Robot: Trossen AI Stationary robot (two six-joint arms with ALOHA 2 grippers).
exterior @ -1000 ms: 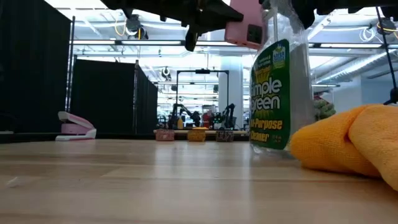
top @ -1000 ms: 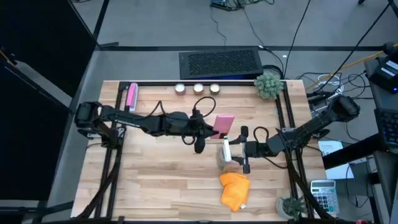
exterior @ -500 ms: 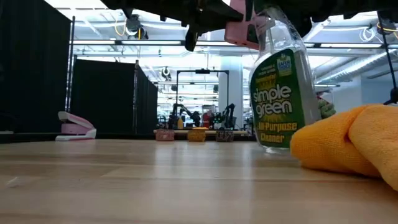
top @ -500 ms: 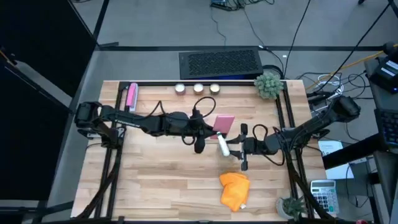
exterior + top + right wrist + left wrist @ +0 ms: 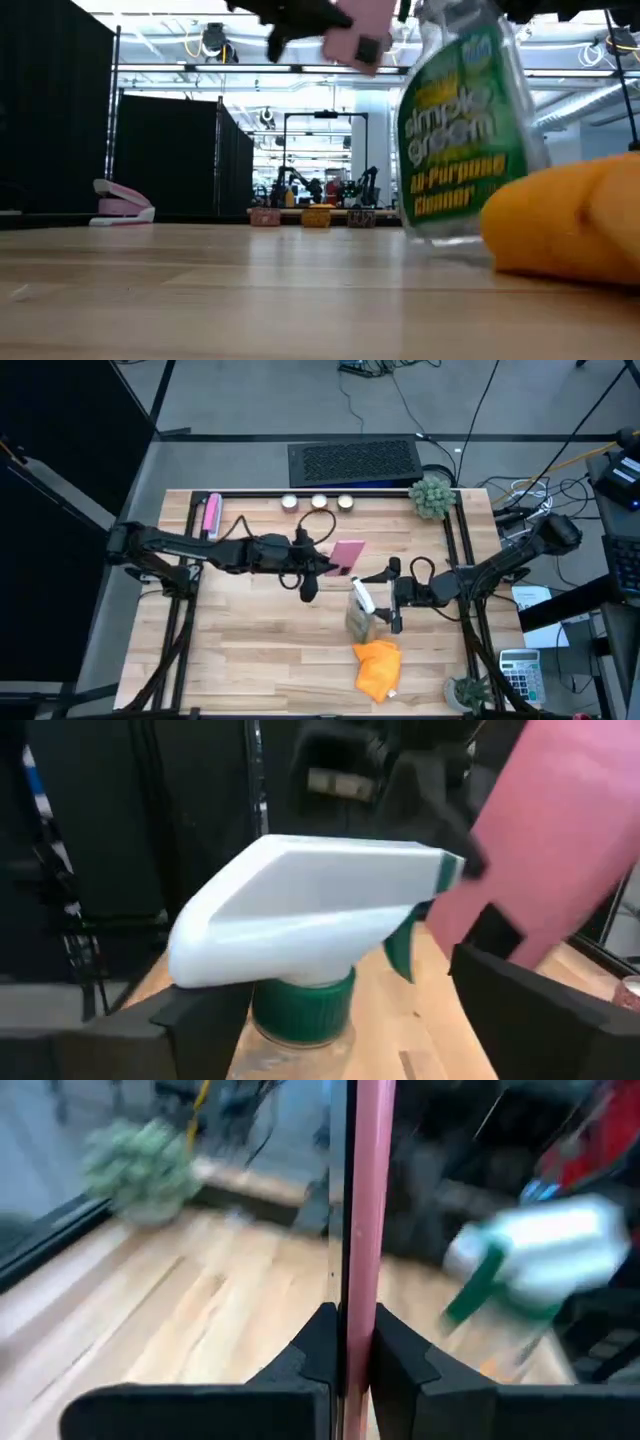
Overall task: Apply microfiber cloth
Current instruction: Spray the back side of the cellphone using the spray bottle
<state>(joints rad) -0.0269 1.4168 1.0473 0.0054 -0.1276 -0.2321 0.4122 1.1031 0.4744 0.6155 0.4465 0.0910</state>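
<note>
The orange microfiber cloth (image 5: 377,666) lies bunched on the table near the front edge, also in the low view (image 5: 565,225); no gripper touches it. Just beyond it, my right gripper (image 5: 387,598) is open around a green-labelled spray bottle (image 5: 465,130) with a white trigger head (image 5: 310,910). My left gripper (image 5: 318,567), at the table's middle, is shut on a pink flat rectangular thing (image 5: 346,555), held above the table (image 5: 360,30). My left gripper pinches the pink thing's two flat faces (image 5: 358,1295) between its two fingers (image 5: 316,1348), at one end. The thing stands edge-on, sticks out past the fingertips and is clear of the table. My right gripper's fingers are apart at the bottle's neck, with a gap on one side, coming level from the table's right. The bottle tilts; whether its base touches the table I cannot tell.
A pink stapler (image 5: 211,515) lies at the far left. Three small round tins (image 5: 318,502) and a small green plant (image 5: 432,496) stand along the far edge. Another plant (image 5: 468,690) and a calculator (image 5: 518,668) sit off the near right corner.
My left gripper has carried the pink thing a little toward the table's left edge. My right gripper brought the bottle up toward the pink thing, tipping it, then drew it back toward the near edge; the bottle now leans the other way, closer to the cloth.
</note>
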